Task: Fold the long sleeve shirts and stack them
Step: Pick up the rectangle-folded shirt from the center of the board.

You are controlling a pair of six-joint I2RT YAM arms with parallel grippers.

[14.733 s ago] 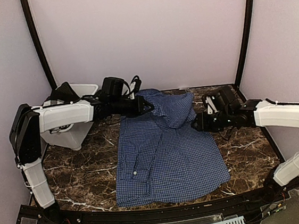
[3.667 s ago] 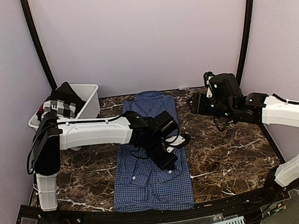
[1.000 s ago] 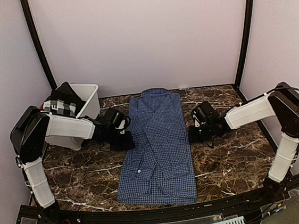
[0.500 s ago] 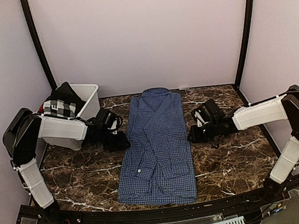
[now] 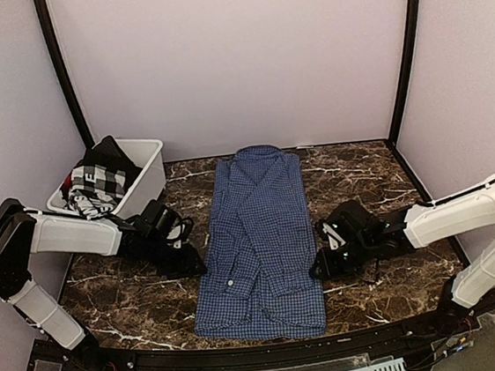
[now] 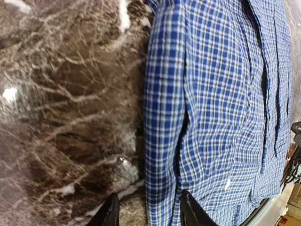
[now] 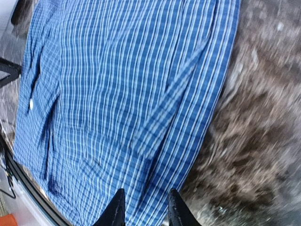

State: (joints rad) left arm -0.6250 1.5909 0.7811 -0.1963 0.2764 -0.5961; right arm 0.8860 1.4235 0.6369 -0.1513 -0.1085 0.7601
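Note:
One blue checked long sleeve shirt (image 5: 262, 237) lies flat on the marble table, folded into a long narrow strip with its collar at the far end. My left gripper (image 5: 190, 264) sits low at the shirt's left edge, toward the near half. In the left wrist view the left gripper (image 6: 149, 214) is open, and the shirt's (image 6: 216, 94) folded edge runs between its fingertips (image 6: 111, 215). My right gripper (image 5: 318, 268) is low at the shirt's right edge. In the right wrist view the right gripper (image 7: 145, 212) is open over that edge of the shirt (image 7: 117, 94).
A white plastic bin (image 5: 146, 167) stands at the back left with a black-and-white checked cloth (image 5: 96, 178) and dark cloth heaped in it. Dark marble table (image 5: 392, 294) shows on both sides of the shirt. Black frame posts rise at the back corners.
Both grippers have slid along the shirt's sides toward the near edge of the table. The left jaws have opened from nearly shut, and the right jaws have closed part way. The shirt has not moved.

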